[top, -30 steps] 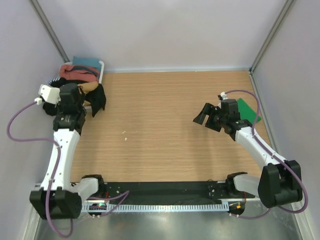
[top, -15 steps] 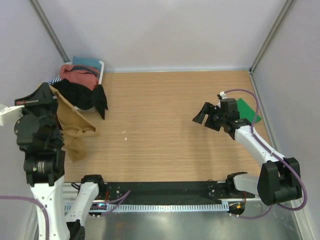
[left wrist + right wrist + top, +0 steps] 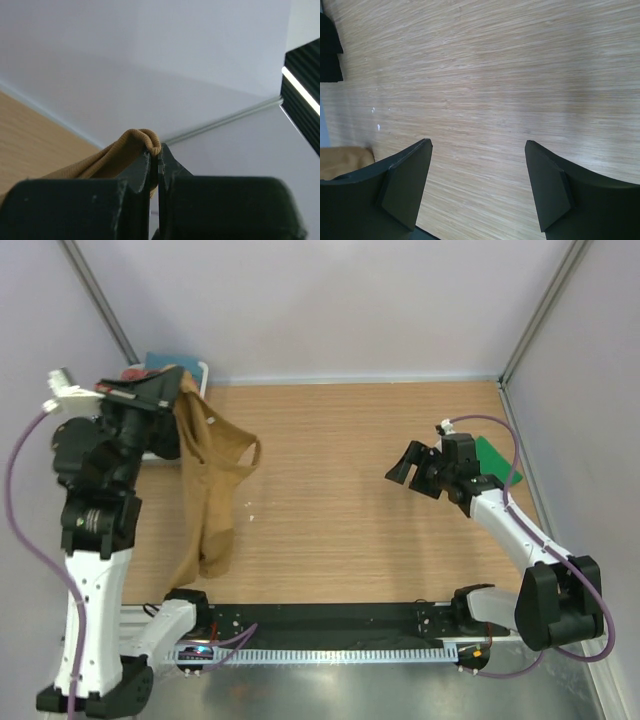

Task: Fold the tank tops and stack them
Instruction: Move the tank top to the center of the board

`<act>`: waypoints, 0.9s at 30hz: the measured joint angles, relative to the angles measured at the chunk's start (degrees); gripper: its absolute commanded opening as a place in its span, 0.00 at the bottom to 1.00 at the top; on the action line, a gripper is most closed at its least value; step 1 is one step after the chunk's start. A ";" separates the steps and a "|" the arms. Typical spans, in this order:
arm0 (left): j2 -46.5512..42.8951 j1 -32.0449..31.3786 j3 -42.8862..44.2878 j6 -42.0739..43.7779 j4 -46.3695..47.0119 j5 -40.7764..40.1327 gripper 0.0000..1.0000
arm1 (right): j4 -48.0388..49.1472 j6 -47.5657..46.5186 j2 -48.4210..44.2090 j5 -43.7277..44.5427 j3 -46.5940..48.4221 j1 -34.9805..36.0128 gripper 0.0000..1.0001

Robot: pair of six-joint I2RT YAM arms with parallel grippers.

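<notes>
Pale walls are closing in a wooden table on three sides in the overhead view. At the far left, the left arm is standing tall, and the left gripper is clenching the upper edge of the tan tank top. The garment is hanging down in a long, loose drape, with one strap looping out to the side, and its lower end is reaching toward the near left edge of the table. Behind the arm, a white bin is sitting in the far left corner with teal cloth showing inside it. On the right, the right gripper is hovering over bare wood with its jaws spread and nothing between them. The green tank top is lying flat near the right wall, partly covered by that arm.

From the left wrist, the left gripper is pinching a small fold of the tan tank top, with its jaws pressed together against a background of wall.

From the right wrist, the right gripper is standing wide apart over the table, holding nothing. A corner of the tan tank top is showing at the lower left edge.
</notes>
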 measured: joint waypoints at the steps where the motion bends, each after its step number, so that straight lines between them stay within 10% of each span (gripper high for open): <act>1: 1.05 -2.47 -0.85 0.15 -0.02 -0.07 0.00 | -0.17 0.00 0.00 0.11 0.28 0.00 0.81; 8: 12.72 -28.50 -1.86 5.20 0.52 -4.83 0.09 | -0.63 0.63 -0.48 0.85 1.92 0.00 0.81; 9: 14.60 -31.17 -1.60 6.47 0.59 -5.14 0.43 | -0.81 0.81 -0.61 1.01 1.99 0.00 0.81; 12: 19.56 -35.08 -0.63 9.73 -0.07 -6.60 0.99 | -1.44 1.14 -0.90 1.53 2.36 0.00 0.81; 27: 20.87 -22.80 -11.50 19.15 -15.45 -27.28 0.99 | -3.65 -0.22 -0.46 1.55 3.80 0.94 0.78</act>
